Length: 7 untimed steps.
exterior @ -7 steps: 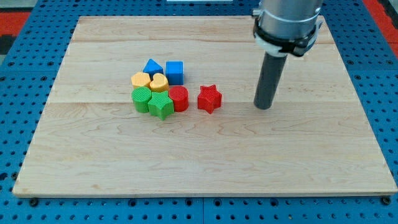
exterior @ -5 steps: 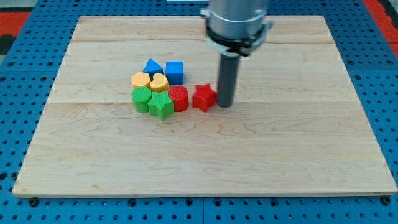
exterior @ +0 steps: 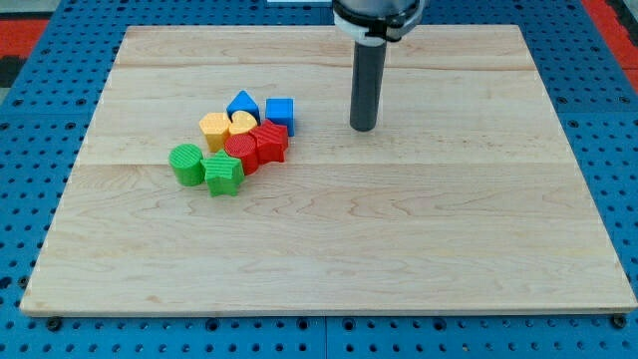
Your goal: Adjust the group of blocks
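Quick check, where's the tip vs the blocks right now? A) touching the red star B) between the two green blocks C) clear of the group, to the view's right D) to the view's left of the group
C: my tip stands on bare board to the view's right of the blue cube and the red star, with a clear gap between it and every block.
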{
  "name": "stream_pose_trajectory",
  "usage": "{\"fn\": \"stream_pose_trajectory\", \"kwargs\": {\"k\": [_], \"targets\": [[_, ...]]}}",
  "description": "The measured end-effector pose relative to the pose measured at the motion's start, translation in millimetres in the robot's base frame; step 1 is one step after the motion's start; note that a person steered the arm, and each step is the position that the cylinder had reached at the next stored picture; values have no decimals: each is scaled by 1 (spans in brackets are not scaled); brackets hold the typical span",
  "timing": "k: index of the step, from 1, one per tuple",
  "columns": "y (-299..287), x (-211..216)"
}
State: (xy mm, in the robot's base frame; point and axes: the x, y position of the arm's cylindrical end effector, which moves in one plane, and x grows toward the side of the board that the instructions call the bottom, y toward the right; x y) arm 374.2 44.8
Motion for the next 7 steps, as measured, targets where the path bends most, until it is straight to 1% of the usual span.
{"fn": "stream_pose_trajectory", "kwargs": {"k": [1, 2, 3, 4, 5, 6, 7], "targets": [[-36, -17], [-53, -23], [-72, -24], [-72, -19], [-11, 7], [-9, 126], [-82, 149]]}}
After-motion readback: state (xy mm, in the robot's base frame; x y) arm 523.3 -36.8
